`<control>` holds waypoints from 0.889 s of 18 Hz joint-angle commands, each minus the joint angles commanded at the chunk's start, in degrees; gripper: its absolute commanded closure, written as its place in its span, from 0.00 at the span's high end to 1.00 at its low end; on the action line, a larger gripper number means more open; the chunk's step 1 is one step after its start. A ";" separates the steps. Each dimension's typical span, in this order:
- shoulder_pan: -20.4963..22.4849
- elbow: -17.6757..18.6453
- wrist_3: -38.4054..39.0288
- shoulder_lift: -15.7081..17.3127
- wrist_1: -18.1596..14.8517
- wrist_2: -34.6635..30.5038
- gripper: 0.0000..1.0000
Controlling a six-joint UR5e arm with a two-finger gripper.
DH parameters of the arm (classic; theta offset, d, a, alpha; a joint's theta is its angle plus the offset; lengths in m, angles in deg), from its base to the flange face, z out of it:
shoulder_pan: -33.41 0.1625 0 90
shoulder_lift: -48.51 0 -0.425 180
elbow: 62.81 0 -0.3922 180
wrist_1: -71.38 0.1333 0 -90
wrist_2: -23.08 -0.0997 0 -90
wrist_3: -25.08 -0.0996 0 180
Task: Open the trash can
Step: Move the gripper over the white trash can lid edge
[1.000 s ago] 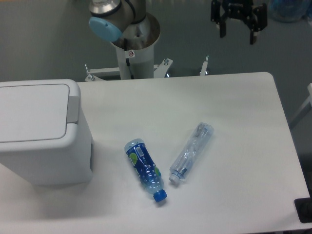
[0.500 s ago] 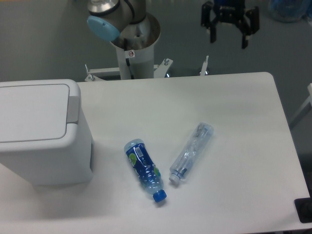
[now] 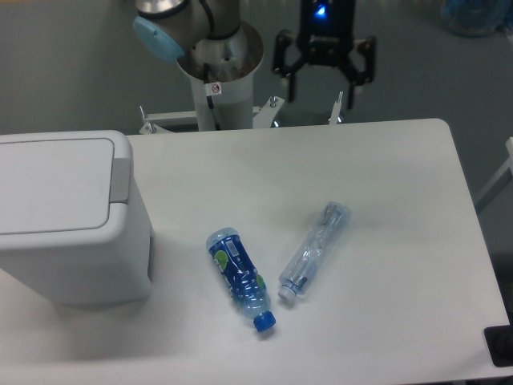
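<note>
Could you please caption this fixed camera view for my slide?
Open gripper above the table's far edge; trash can lid closed, two bottles lying nearby.

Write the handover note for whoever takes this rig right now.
Gripper: open, empty, in the air past the table's far edge.
Trash can: at the table's left side, lid flat and shut, untouched.
Blue-labelled bottle and clear bottle lie on their sides mid-table, apart from the can.
Done: nothing yet.
Left: bring the gripper to the can and open the lid.
</note>
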 joint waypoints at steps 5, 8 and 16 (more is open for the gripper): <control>-6.23 0.09 11.00 -2.80 7.54 4.93 1.00; -10.64 -0.88 16.97 -5.36 11.68 4.85 1.00; -18.99 -2.81 20.33 -11.77 17.49 4.32 1.00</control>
